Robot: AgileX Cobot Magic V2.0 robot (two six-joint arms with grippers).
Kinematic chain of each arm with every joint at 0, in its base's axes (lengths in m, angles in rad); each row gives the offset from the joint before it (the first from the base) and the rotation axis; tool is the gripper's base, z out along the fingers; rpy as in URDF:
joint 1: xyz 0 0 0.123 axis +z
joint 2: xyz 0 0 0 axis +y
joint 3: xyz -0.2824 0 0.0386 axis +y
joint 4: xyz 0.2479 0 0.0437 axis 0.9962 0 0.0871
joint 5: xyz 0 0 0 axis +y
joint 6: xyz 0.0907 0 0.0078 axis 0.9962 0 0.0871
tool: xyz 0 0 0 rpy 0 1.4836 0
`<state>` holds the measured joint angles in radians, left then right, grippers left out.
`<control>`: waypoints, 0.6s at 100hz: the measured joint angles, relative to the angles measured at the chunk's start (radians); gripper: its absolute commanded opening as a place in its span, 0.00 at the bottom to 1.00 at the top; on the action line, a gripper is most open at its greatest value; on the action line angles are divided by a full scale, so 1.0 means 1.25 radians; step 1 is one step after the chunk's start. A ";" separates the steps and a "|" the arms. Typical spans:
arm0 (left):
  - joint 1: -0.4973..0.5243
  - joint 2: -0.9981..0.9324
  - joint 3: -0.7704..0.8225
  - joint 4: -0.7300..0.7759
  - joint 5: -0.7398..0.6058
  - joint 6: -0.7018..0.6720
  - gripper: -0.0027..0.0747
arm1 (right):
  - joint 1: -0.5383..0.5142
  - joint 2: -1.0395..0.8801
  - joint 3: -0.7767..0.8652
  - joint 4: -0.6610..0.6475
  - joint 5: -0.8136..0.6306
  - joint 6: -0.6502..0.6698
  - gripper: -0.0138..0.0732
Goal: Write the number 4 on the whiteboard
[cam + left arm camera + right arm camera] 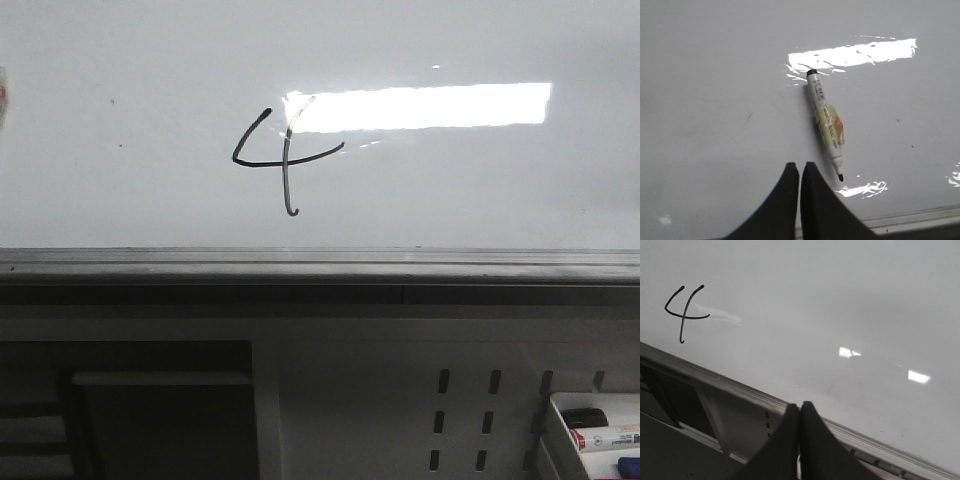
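A thin black hand-drawn number 4 (283, 158) stands on the glossy whiteboard (130, 110), left of a bright light reflection. It also shows in the right wrist view (684, 314). In the left wrist view an uncapped marker (826, 122) with a yellow-wrapped barrel lies flat on the whiteboard (715, 100), its black tip toward the frame edge. My left gripper (799, 166) is shut and empty, in the air well away from the marker, not touching it. My right gripper (799, 405) is shut and empty over the whiteboard's (840, 300) grey frame edge. Neither gripper shows in the front view.
The board's dark grey frame edge (320, 266) runs across the front. Below it is a grey perforated panel with slots (465, 420). A white tray (592, 430) with markers sits at the lower right. A dark opening (130, 410) is at the lower left.
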<state>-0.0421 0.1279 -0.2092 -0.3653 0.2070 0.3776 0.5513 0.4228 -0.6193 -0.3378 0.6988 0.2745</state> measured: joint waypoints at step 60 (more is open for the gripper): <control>0.000 -0.106 0.167 0.292 -0.166 -0.302 0.01 | 0.000 0.000 0.000 0.000 0.000 0.000 0.08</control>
<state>-0.0421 -0.0042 -0.0008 0.0000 0.0000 0.0000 0.5513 0.4228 -0.6193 -0.3378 0.6988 0.2745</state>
